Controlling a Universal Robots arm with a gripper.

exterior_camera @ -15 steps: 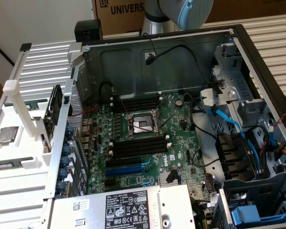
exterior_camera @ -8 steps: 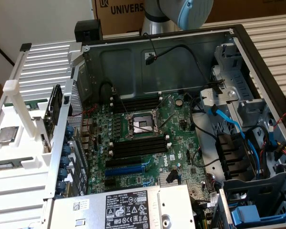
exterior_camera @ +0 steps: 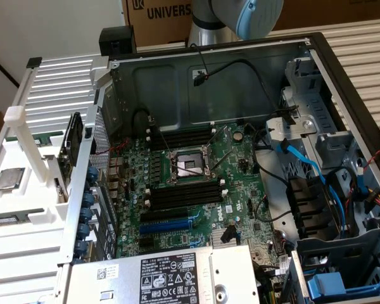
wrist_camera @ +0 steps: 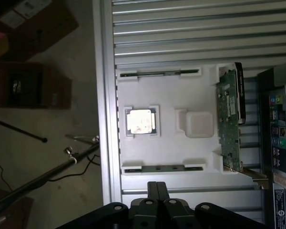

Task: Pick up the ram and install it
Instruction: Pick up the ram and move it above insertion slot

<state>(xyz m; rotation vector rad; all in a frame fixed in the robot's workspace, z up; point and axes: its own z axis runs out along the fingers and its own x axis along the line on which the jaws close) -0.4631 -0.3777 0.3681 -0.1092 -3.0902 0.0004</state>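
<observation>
My gripper hangs over the edge of the white tray with the two fingers pressed flat together and nothing between them.

The ram stands on its long edge in a groove of that tray, untouched, on the side of the tray nearest me. Taking the exterior view as a clock face, the tray lies at nine o'clock from the open computer case. Within the tray, the ram sits at six o'clock from the square silver chip. A second stick rests in the matching groove at about one o'clock from the chip, and a tall card stands at three o'clock, just beside the case wall. The long black slots on the board look empty.

I judge the ram to be light and stiff, a thin flat board that will not sag but could crack or twist if squeezed hard or levered sideways. Its faces look smooth, so a slack pinch may slip. Only the upper edge stands proud of the groove. The sound hold, I reckon, is across the two flat faces near mid-length and high on the board. That keeps me off the contact edge and lets it hang level.
</observation>
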